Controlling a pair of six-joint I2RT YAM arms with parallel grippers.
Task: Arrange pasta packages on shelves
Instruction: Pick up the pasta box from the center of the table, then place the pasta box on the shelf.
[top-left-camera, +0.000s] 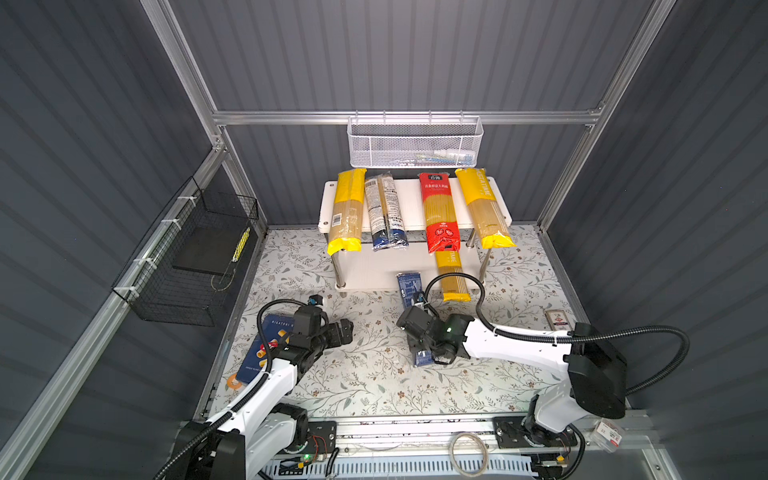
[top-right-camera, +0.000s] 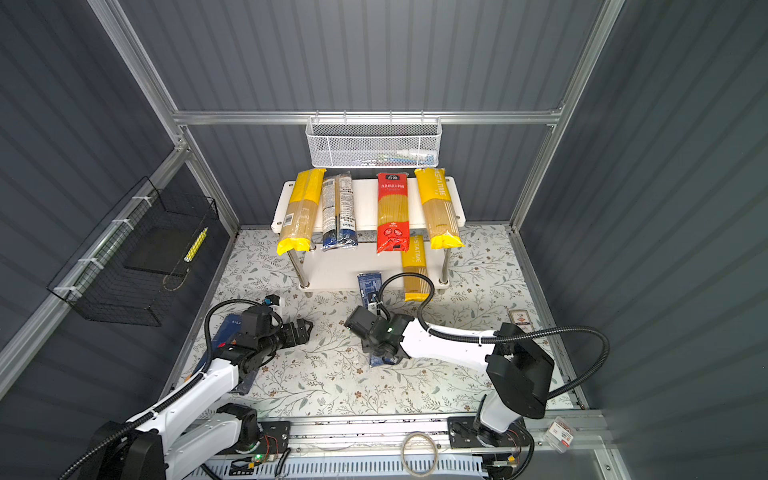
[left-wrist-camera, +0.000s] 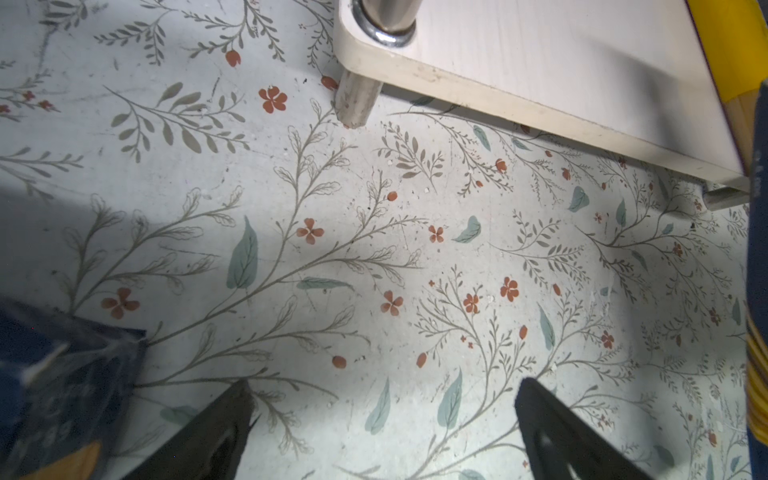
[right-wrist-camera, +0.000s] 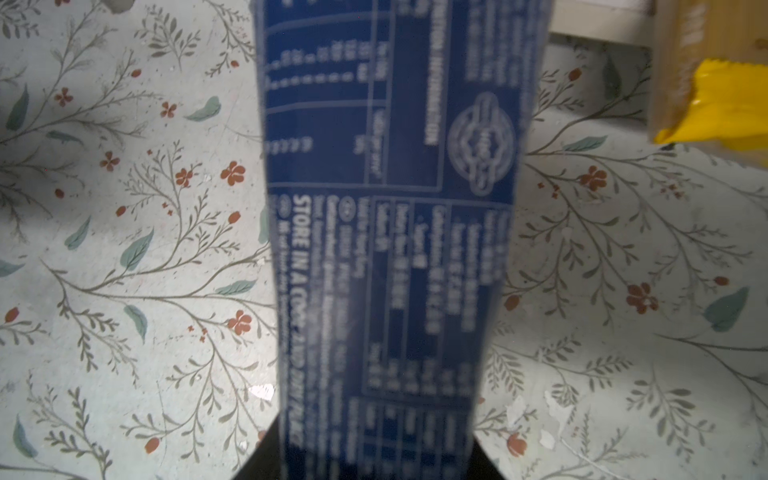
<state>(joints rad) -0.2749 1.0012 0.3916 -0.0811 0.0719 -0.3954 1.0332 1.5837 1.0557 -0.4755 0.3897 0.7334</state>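
Though blurred, narrow blue box (right-wrist-camera: 386, 232), white print

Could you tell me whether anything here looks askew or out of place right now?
The right yellow bag lies slanted on the upper shelf and overhangs its front edge. The lower yellow bag juts past the front of the lower shelf. The wide blue box lies unshelved on the mat.

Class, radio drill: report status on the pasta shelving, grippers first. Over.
Left gripper open, empty, over table. Right gripper shut on narrow blue box. Yellow bag overhangs lower shelf beside box's far end.
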